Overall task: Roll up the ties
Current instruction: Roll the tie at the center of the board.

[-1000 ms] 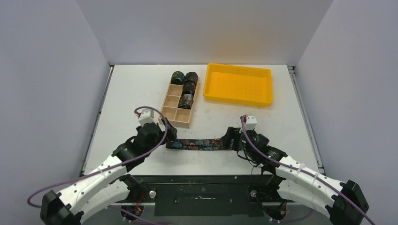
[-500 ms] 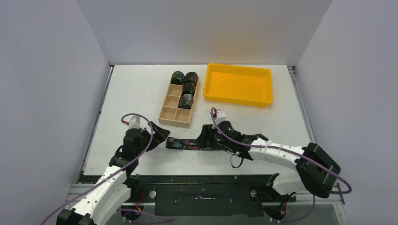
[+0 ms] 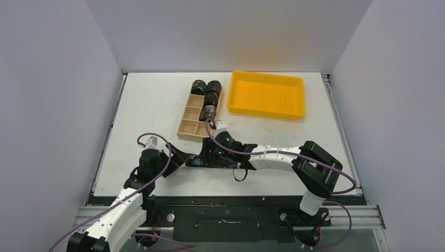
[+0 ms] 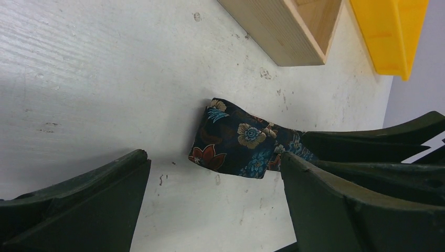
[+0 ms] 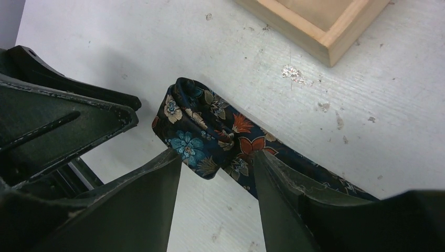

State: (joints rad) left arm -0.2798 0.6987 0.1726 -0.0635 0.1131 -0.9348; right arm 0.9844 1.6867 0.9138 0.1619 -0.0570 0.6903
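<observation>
One tie (image 5: 199, 126) unrolled, R gripper (image 5: 218, 157) astride; 3 rolls (image 3: 212, 90) in box (image 3: 191, 125).

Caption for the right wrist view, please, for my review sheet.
Right gripper straddles the folded end of the floral tie on the white table, near a corner of the wooden box.

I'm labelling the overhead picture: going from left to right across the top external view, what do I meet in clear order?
left gripper → light wooden compartment box → yellow plastic tray
</observation>
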